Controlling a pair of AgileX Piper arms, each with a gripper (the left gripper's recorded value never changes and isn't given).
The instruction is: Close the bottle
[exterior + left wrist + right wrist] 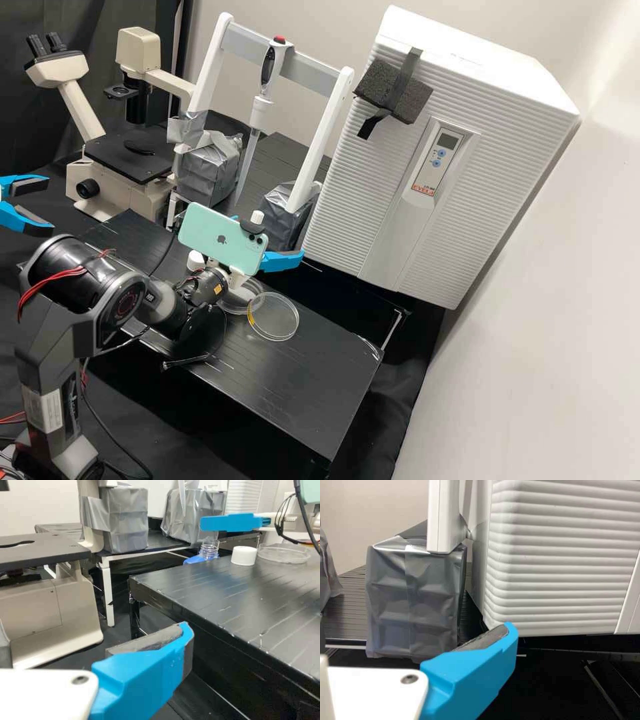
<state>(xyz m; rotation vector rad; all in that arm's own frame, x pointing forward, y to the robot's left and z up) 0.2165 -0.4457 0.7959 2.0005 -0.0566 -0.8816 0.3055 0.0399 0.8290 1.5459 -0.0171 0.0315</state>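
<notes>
Bottle (210,547): clear, uncapped, upright at far side of bench (240,600), just beside right gripper (194,542), whose fingers are spread and empty.
Cap (244,555): white, loose, between bottle and dish (284,553).
Left gripper (50,205): spread, empty, well apart from bottle.
Hazards: finger nudge tips light bottle; crooked cap jams; careless sweep knocks dish.

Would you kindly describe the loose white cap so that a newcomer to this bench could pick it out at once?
Find the raised black platform in front of the ribbed white cabinet. On it, the white cap stands near a small clear bottle and a clear petri dish. It is the only opaque white piece there; both neighbours are see-through.
</notes>
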